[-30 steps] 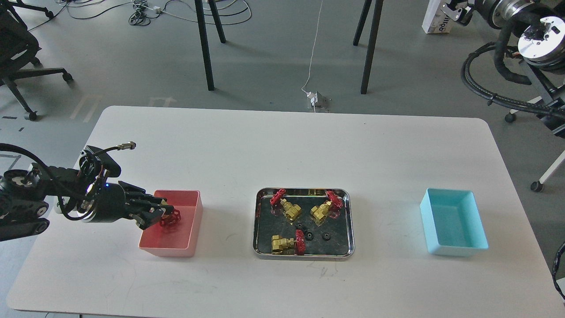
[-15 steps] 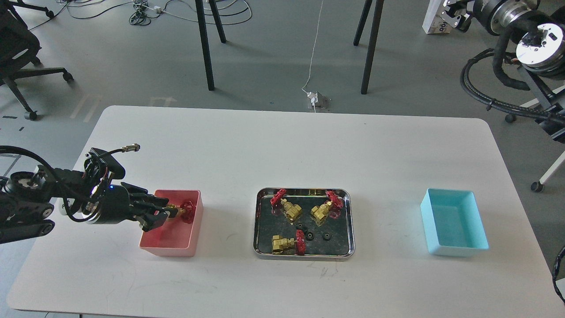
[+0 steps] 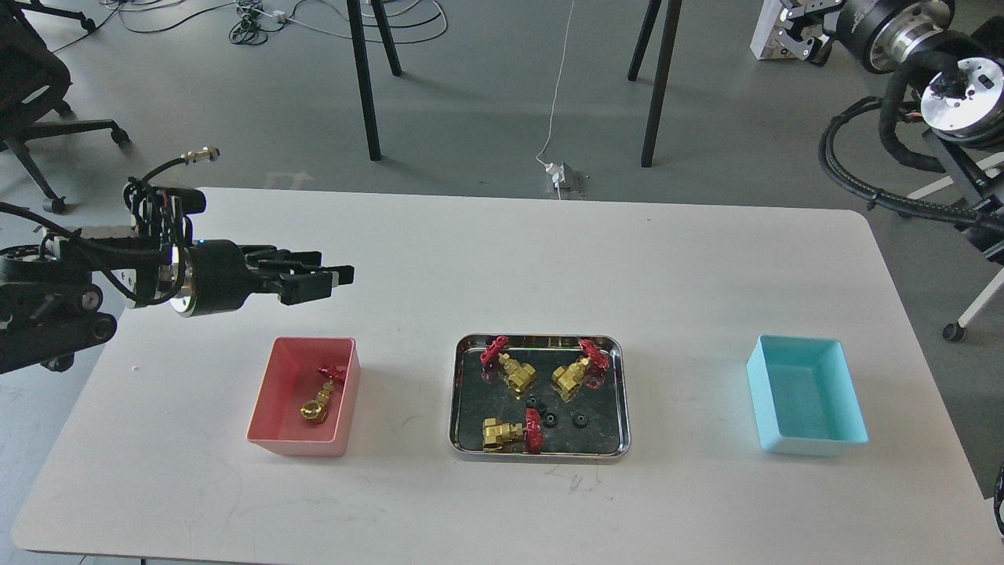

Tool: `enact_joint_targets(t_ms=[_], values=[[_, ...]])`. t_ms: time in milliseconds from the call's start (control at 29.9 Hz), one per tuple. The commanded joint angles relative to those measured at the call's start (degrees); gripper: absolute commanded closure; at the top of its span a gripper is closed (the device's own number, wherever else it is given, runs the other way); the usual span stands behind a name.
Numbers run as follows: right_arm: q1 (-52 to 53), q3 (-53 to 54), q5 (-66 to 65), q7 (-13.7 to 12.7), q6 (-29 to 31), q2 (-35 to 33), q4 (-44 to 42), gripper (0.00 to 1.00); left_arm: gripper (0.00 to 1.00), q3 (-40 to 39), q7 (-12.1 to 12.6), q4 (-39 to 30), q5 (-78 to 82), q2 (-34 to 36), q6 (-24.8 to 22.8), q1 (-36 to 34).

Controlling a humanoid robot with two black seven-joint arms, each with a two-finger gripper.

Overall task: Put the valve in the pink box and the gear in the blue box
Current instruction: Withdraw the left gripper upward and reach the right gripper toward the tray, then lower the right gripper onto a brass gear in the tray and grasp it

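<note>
- You have one valve lying inside the pink box, toward its right wall.
- Its long axis runs diagonally: the brass body points to the near left, the red handwheel to the far right.
- Three more valves rest in the steel tray at the table's middle, two at the back and one at the front left.
- You can count about four small black gears in the tray, clustered near the front valve.
- The blue box sits well apart on the right.
- Your left gripper hovers above and behind the pink box, fingers parted slightly, holding nothing.
- Your right gripper is in view at the top right.
</note>
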Motion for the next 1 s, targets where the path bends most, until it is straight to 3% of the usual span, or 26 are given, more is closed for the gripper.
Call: enact_joint_targets(t_ms=[0, 167, 267, 334, 535, 669, 769, 903, 969], values=[[2.9, -6.0, -13.6, -0.1, 3.8, -0.1, 2.2, 0.00, 0.27, -11.7, 0.0, -4.0, -16.8, 1.6, -8.9, 0.3], [8.1, -16.5, -37.1, 0.3, 8.4, -0.1, 7.0, 0.00, 0.25, -28.4, 0.0, -4.4, -32.8, 0.1, -18.1, 3.0], [10.4, -24.7, -46.1, 0.3, 12.6, -0.2, 14.0, 0.00, 0.24, -35.7, 0.0, -4.0, -41.0, -2.3, -22.8, 3.8], [12.4, -31.7, -51.2, 0.3, 15.3, -0.8, 20.1, 0.00, 0.23, -37.5, 0.0, -3.8, -43.9, -3.2, -23.0, 3.9], [21.5, -49.7, -59.2, 0.3, 15.4, -1.6, 36.6, 0.00, 0.21, -37.9, 0.0, -2.7, -44.2, -8.5, -23.0, 7.2], [23.3, -58.6, -64.3, 0.3, 15.4, 1.1, 42.8, 0.02, 0.19, -39.5, 0.0, -2.1, -44.0, -11.4, -23.0, 11.1], [22.7, -61.7, -69.8, 0.3, 15.4, 6.2, 42.6, 0.10, 0.19, -41.8, 0.0, -1.0, -44.0, -12.9, -23.0, 14.0], [20.1, -64.6, -73.3, 0.2, 15.4, 9.8, 40.4, 0.34, 0.18, -43.8, 0.0, -0.8, -43.9, -13.6, -23.0, 16.5], [18.6, -65.1, -73.7, -0.1, 15.4, 12.5, 38.7, 0.38, 0.18, -43.8, 0.0, -0.8, -43.9, -13.6, -23.0, 17.0]])
